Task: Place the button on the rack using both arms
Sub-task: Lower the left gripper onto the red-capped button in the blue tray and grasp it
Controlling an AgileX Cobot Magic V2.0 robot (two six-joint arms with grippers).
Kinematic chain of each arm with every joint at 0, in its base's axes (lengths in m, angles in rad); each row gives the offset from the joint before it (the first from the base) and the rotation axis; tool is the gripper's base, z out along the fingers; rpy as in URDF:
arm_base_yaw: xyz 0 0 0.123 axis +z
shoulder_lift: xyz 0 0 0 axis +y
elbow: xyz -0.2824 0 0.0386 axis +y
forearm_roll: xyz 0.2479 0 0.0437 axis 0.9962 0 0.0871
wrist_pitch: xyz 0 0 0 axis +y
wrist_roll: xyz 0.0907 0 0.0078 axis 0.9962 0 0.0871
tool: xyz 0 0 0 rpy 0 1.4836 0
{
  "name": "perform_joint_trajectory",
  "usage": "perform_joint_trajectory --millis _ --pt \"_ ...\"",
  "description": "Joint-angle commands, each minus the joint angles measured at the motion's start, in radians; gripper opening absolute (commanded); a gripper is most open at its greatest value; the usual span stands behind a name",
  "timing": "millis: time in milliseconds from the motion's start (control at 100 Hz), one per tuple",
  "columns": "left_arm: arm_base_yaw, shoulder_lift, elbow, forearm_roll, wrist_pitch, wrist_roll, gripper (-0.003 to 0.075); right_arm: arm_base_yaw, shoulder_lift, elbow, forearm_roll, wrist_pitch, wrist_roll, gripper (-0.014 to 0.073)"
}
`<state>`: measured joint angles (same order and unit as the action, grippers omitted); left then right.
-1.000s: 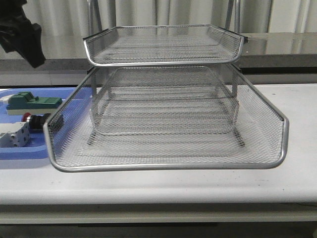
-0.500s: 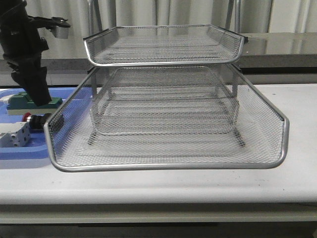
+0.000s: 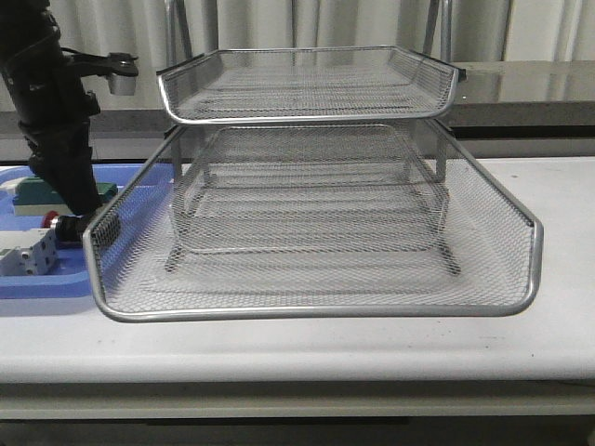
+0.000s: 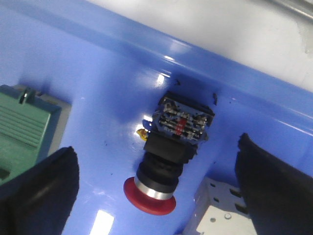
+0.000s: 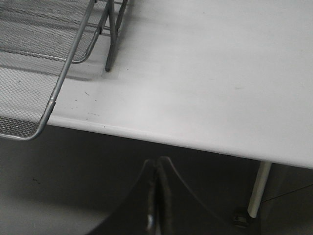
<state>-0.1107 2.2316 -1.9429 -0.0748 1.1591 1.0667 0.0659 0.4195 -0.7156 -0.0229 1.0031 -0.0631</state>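
Left gripper (image 4: 156, 191) wide open over button (image 4: 168, 152), fingers either side, not touching; button lay in blue tray (image 3: 37, 283), left of rack (image 3: 316, 223). Right gripper (image 5: 156, 205) closed, empty, beyond surface (image 5: 205, 83) edge

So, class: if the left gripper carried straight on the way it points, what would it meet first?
Most likely the button: it lies between the open fingers of the left gripper, on the blue tray. Depth is unclear; the tray floor lies just behind it.
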Motion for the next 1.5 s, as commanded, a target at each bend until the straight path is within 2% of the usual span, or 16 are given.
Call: perform_joint_trajectory --millis 0,750,1220,1490 --pt "0.002 -0.044 -0.031 -0.019 -0.017 0.005 0.0616 -0.005 0.004 -0.024 -0.001 -0.061 -0.008 -0.0071" --pt "0.002 0.025 -0.031 -0.042 -0.071 0.005 0.0610 -0.005 0.004 -0.024 -0.001 -0.061 -0.008 -0.0071" --pt "0.002 0.042 -0.028 -0.061 -0.067 0.005 0.0400 -0.005 0.004 -0.024 -0.001 -0.061 -0.008 -0.0071" --pt "0.002 0.035 -0.030 -0.048 -0.063 0.005 0.0136 -0.005 0.004 -0.024 -0.001 -0.061 -0.008 -0.0071"
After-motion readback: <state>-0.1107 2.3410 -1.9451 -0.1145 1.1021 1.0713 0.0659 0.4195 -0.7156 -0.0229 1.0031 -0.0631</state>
